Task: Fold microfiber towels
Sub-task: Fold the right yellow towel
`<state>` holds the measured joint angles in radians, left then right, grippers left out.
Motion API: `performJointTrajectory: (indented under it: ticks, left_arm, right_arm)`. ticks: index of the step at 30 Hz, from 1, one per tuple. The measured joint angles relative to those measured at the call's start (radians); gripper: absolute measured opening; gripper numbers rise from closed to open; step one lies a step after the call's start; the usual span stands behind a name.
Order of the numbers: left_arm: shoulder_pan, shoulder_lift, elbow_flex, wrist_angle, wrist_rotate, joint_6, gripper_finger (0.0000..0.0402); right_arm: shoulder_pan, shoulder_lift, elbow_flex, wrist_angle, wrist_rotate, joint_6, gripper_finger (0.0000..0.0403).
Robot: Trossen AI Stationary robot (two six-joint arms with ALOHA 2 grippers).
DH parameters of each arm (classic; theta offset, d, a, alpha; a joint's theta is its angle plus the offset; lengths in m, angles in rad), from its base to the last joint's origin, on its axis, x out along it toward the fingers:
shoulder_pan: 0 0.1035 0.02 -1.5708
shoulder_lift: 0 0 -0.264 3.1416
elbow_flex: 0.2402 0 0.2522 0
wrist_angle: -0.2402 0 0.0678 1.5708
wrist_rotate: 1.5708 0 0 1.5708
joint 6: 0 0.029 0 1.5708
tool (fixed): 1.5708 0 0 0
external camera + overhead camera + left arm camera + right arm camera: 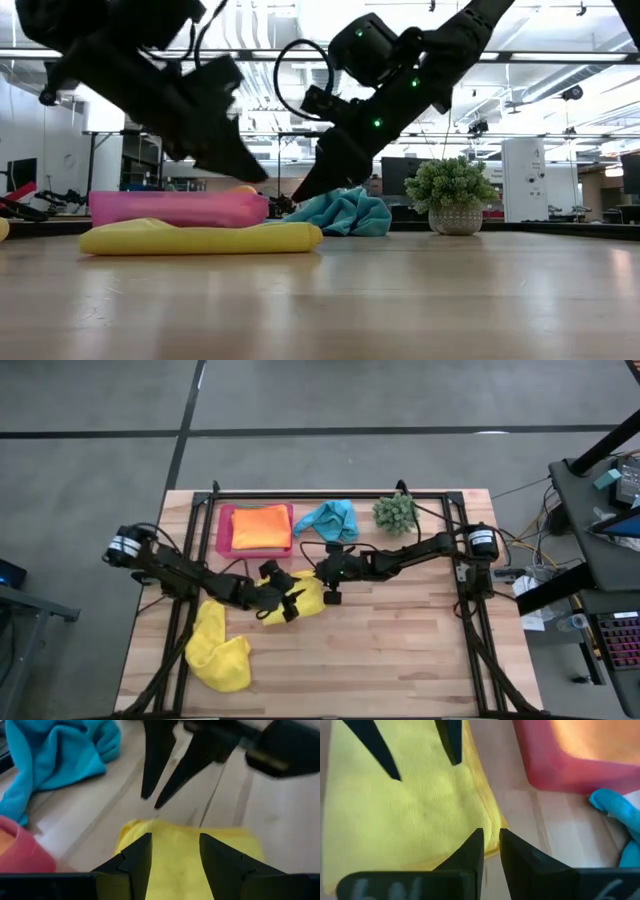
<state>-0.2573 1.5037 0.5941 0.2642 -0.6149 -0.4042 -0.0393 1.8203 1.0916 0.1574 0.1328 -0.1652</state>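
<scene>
A folded yellow towel [312, 592] lies flat on the wooden table near its middle, seen as a long low pad in the low view [200, 238]. My left gripper [291, 603] hangs open a little above it, fingers either side of bare cloth [175, 845]. My right gripper [330, 592] hovers over the towel's far right edge [490, 832], open by a narrow gap with nothing between its fingers. Both sets of fingertips stand clear of the cloth in the low view [258, 172], [297, 193].
A crumpled second yellow towel [220, 650] lies near the front left. The pink tray [225, 530] at the far left holds an orange towel [262, 526]. A bunched turquoise towel [330, 520] and a small green plant [395, 512] sit along the far edge.
</scene>
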Motion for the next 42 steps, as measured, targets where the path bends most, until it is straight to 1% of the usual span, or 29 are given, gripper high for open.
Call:
performJointTrajectory:
  ticks: [5, 10, 12, 14, 18, 24, 28, 32, 34, 38, 42]
  left_arm:
    - [-0.007, -0.060, 0.001, 0.002, 0.087, -0.005, 0.0150]
    - [-0.036, -0.079, 0.006, -0.001, 0.101, -0.026, 0.0150]
    - [-0.046, -0.078, 0.022, -0.029, 0.110, -0.061, 0.0150]
    - [-0.056, -0.065, 0.056, -0.076, 0.141, -0.087, 0.0150]
    - [-0.079, -0.023, 0.171, -0.288, 0.194, -0.155, 0.0150]
    - [-0.101, 0.080, 0.390, -0.688, 0.311, -0.218, 0.0150]
    - [-0.120, 0.150, 0.494, -0.852, 0.397, -0.245, 0.0150]
    - [-0.138, 0.180, 0.532, -0.909, 0.461, -0.277, 0.0150]
    - [-0.142, 0.180, 0.531, -0.903, 0.480, -0.317, 0.0150]
    - [-0.143, 0.171, 0.520, -0.901, 0.483, -0.368, 0.0152]
    - [-0.144, 0.169, 0.506, -0.905, 0.483, -0.364, 0.0173]
  right_arm:
    - [0.009, -0.039, 0.000, -0.064, 0.000, -0.002, 0.0054]
    - [0.015, -0.081, -0.013, -0.119, 0.000, 0.009, 0.0054]
    - [0.019, -0.100, -0.025, -0.124, 0.001, 0.011, 0.0054]
    - [0.027, -0.117, -0.043, -0.127, 0.001, 0.011, 0.0054]
    - [0.035, -0.159, -0.076, -0.122, -0.001, 0.019, 0.0054]
    - [0.037, -0.193, -0.107, -0.115, 0.001, 0.038, 0.0054]
    - [0.040, -0.194, -0.114, -0.115, -0.001, 0.039, 0.0054]
    - [0.042, -0.189, -0.117, -0.116, 0.000, 0.034, 0.0054]
    - [0.042, -0.189, -0.117, -0.116, 0.000, 0.034, 0.0054]
    - [0.042, -0.189, -0.117, -0.115, -0.001, 0.033, 0.0054]
    - [0.042, -0.186, -0.117, -0.109, -0.001, 0.032, 0.0054]
